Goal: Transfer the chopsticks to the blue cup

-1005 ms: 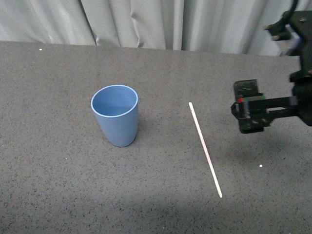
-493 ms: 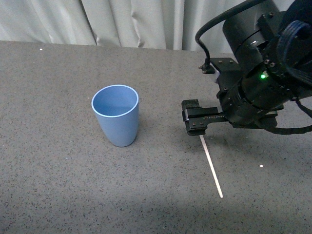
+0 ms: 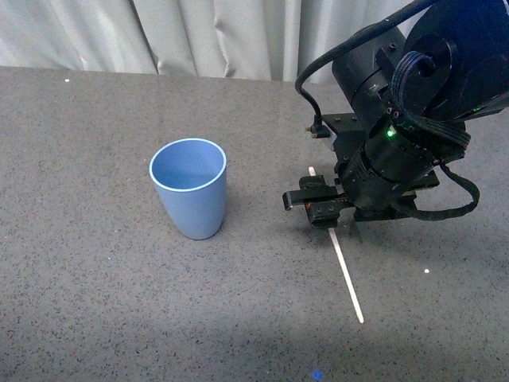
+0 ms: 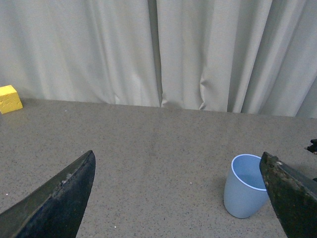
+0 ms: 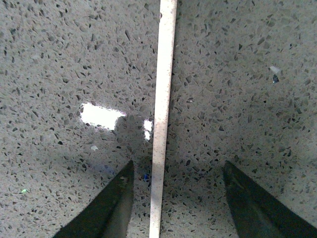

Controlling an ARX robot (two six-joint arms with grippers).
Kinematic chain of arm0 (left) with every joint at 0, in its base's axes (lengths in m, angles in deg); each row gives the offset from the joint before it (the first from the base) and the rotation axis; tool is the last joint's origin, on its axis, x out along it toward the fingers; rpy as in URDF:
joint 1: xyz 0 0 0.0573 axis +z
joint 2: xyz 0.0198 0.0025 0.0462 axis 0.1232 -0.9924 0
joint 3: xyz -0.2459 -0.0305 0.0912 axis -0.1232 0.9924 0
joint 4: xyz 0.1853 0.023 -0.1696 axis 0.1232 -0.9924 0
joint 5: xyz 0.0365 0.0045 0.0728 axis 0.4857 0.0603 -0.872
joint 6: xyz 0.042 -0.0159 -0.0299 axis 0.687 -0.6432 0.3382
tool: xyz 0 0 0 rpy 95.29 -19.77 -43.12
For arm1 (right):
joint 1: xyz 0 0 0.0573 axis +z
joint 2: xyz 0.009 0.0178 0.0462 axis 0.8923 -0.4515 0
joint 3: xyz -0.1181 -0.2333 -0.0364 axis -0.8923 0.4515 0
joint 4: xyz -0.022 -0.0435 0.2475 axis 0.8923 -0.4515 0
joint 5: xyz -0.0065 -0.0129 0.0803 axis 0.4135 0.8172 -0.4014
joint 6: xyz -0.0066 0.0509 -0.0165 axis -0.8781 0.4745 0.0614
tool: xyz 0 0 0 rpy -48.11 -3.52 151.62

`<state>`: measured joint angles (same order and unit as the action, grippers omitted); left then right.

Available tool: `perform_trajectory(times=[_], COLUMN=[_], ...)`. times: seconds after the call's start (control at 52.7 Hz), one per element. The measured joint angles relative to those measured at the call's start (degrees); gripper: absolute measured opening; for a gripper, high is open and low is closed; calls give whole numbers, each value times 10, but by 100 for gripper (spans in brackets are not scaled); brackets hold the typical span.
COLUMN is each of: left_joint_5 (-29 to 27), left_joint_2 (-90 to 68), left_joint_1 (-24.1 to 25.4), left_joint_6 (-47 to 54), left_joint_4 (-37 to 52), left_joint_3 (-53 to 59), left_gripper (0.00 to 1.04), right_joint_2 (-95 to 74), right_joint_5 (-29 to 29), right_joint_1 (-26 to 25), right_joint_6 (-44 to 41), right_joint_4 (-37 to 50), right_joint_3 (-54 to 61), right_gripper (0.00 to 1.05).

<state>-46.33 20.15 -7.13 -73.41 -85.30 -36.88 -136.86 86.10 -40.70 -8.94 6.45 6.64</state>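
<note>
The off-white chopstick lies flat on the grey speckled table, right of the blue cup, which stands upright and empty. My right gripper is open and hangs low over the stick's far half, hiding that part. In the right wrist view the chopstick runs between the two dark open fingers, closer to one of them. My left gripper is open and empty; its view shows the cup on the table beyond one finger.
A grey curtain closes off the back of the table. A yellow block sits at the table's far edge in the left wrist view. Bare table lies around the cup.
My right arm has moved left and down from the right side over the chopstick, now covering its far half. The cup and the stick have not moved.
</note>
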Motion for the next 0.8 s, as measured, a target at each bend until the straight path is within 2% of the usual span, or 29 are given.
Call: perform_trajectory(times=[0.057, 0.19, 0.379, 0.55, 0.797], left_joint_5=[0, 0, 0, 0, 0], left_joint_2=[0, 0, 0, 0, 0], left_joint_1=[0, 0, 0, 0, 0], left_joint_6=[0, 0, 0, 0, 0], left_joint_4=[0, 0, 0, 0, 0], left_joint_3=[0, 0, 0, 0, 0], left_gripper=[98, 98, 98, 98, 98], right_joint_2=[-2, -4, -3, 13, 116], right_joint_5=[6, 7, 6, 0, -13], right_joint_1=[0, 0, -3, -8, -5], right_joint_6=[0, -1, -2, -1, -16], right_joint_4=[-3, -8, -10, 18, 134], right_joint_3=[-2, -5, -5, 12, 68], right_gripper=[41, 24, 1, 1, 1])
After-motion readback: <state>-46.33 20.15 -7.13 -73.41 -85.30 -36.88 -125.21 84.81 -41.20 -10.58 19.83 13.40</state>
